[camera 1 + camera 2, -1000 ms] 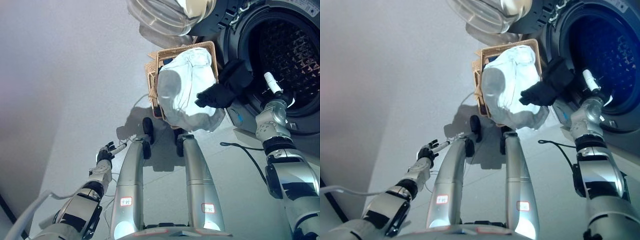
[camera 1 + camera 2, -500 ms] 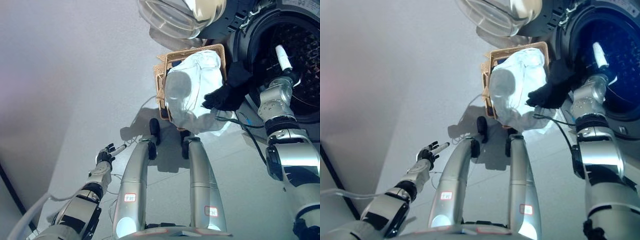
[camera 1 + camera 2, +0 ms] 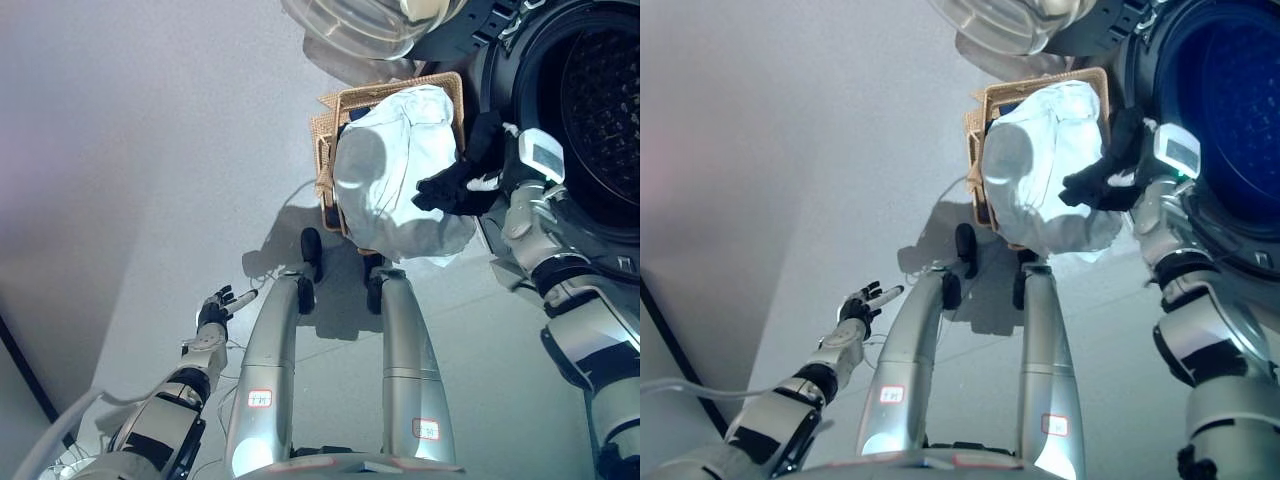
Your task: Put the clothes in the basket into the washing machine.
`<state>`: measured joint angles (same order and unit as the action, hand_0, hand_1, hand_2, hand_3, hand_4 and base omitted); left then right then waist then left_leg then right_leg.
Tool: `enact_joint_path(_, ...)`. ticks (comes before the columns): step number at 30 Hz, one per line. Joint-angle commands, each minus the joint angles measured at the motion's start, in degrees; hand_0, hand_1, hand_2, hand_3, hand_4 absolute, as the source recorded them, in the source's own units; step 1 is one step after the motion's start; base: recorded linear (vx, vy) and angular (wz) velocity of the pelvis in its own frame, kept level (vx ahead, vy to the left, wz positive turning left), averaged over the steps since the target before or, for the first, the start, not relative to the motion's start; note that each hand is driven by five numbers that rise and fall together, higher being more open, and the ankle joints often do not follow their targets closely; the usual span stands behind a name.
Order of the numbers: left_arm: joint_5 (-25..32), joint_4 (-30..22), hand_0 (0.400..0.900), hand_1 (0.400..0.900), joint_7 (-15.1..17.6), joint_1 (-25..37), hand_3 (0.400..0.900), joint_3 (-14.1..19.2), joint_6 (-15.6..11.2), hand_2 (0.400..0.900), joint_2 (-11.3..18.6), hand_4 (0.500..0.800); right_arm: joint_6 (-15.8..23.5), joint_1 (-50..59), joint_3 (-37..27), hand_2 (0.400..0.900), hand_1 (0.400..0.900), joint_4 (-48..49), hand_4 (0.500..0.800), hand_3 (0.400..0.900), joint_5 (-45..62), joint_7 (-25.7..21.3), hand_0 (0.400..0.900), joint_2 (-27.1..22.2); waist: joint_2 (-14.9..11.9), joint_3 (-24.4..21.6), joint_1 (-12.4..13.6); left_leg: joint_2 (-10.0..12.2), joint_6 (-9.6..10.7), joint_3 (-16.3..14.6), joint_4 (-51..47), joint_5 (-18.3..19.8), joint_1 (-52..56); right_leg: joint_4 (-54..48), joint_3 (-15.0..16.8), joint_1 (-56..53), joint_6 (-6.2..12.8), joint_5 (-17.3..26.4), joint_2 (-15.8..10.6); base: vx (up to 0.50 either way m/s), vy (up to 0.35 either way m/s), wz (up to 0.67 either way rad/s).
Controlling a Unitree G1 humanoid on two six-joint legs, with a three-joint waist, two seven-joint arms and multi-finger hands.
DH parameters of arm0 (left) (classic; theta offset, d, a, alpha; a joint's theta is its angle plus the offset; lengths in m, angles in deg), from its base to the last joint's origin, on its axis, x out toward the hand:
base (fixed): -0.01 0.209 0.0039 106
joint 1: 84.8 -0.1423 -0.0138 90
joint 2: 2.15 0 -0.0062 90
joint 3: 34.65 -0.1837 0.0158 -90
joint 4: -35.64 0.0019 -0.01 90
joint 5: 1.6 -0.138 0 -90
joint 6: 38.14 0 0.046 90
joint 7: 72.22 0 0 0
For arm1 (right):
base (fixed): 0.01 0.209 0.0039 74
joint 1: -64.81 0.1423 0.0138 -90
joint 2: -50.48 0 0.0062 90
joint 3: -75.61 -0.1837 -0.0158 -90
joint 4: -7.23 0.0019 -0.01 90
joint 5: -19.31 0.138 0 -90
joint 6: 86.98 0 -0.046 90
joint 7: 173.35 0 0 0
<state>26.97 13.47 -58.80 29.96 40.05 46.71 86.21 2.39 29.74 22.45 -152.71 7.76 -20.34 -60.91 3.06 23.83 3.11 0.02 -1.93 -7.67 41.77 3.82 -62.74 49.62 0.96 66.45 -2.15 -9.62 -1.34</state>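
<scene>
- A woven tan wicker basket (image 3: 336, 108) stands on the grey floor just left of the open round mouth of the dark front-loading washing machine (image 3: 590, 110), heaped with a pale blue-white crumpled garment (image 3: 390, 175) that spills over its near rim.
- A black cloth (image 3: 462, 180) lies on the basket's washer side, draped between the pale heap and the drum opening.
- The right hand (image 3: 492, 182) is down at that black cloth; its fingers are lost against the dark fabric, so whether it has a hold cannot be told.
- The left hand (image 3: 216, 310) hangs well apart from the basket, low and to its left, fingers relaxed and holding nothing.
- The drum lies directly right of the basket, on the right arm's side, so that arm is judged better placed for the transfer.
</scene>
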Motion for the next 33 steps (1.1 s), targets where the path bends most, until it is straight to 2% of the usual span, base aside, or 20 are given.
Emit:
enact_joint_path(1,-0.38,1.79,0.9,0.9,1.76,-4.97,0.9,-0.44,-0.28,0.9,0.87,0.8,-0.75,-0.5,2.52,0.9,0.9,-2.19,0.8,0.9,-2.32,0.75,0.9,1.54,2.5,-2.05,-1.37,-1.46,1.26,-2.39,-2.02,1.68,-0.29,-5.37,1.62,0.42,2.83,4.86,3.05,-0.04,-0.007,0.09)
enact_joint_path(7,-0.32,2.01,0.9,0.9,1.41,-3.98,0.9,-0.58,-0.59,0.9,0.55,0.8,-0.48,-1.55,3.28,0.9,0.9,-4.83,0.8,0.9,-2.5,3.47,0.9,5.22,2.94,-1.39,-0.32,-1.95,1.22,-2.27,-0.47,1.19,-2.35,-3.45,1.34,2.64,2.78,5.19,2.96,-0.04,-0.003,0.06)
enact_joint_path(17,-1.59,2.95,0.9,0.9,0.9,-2.91,0.9,-0.48,-0.42,0.9,0.84,0.8,-2.1,-3.32,5.14,0.9,0.9,-8.28,0.8,0.9,-5.86,7.18,0.9,7.68,2.53,-1.47,0.34,-2.24,1.46,-1.89,-0.71,0.3,-2.22,-3.14,0.72,2.55,2.83,5.66,2.54,-0.02,0.004,0.04)
enact_joint_path(18,-1.75,3.11,0.9,0.9,0.86,-2.65,0.9,-0.5,-0.36,0.9,1.05,0.8,-2.33,-3.13,5.31,0.831,0.831,-8.75,0.759,0.831,-6.12,7.78,0.831,7.77,2.52,-1.47,0.39,-2.31,1.46,-1.76,-0.64,0.31,-2.22,-3.09,0.66,2.51,2.79,5.64,2.54,-0.02,0.01,0.03)
enact_joint_path(19,-1.88,3.31,0.9,0.9,0.83,-2.34,0.9,-0.5,-0.32,0.9,1.19,0.8,-2.54,-2.85,5.19,0.516,0.516,-9.36,0.569,0.516,-5.99,7.91,0.516,7.86,2.5,-1.52,0.51,-2.35,1.44,-1.71,-0.58,0.3,-2.3,-3.01,0.61,2.54,2.76,5.6,2.57,-0.02,0.005,0.04)
enact_joint_path(20,-1.93,3.44,0.9,0.9,0.8,-2.33,0.9,-0.43,-0.24,0.9,1.2,0.8,-2.52,-2.9,5.14,0.4,0.4,-9.38,0.5,0.4,-5.99,7.97,0.4,7.77,2.49,-1.55,0.6,-2.38,1.43,-1.69,-0.6,0.27,-2.29,-2.99,0.61,2.57,2.75,5.59,2.54,-0.02,0.004,0.03)
enact_joint_path(27,-1.84,3.86,0.9,0.9,0.92,-2.15,0.9,0.41,0.16,0.9,1.83,0.8,-1.71,-2.64,3.29,0.4,0.4,-7.44,0.5,0.4,-3.08,7.5,0.4,5.63,1.9,-1.15,0.39,-2.34,1.4,-1.69,-1.37,0.01,-1.29,-3.94,0.62,1.44,2.95,6.0,2.48,0.0,0.004,-0.01)
enact_joint_path(33,-1.23,4.24,0.9,0.9,1.48,-3.04,0.9,1.86,0.44,0.9,2.16,0.8,-0.38,-3.1,0.18,0.4,0.4,-1.08,0.5,0.4,1.52,5.05,0.4,3.0,0.83,-1.09,-0.84,-2.0,1.39,-1.69,-2.26,0.12,-0.26,-5.28,0.68,0.16,2.89,6.17,2.93,0.0,0.019,-0.09)
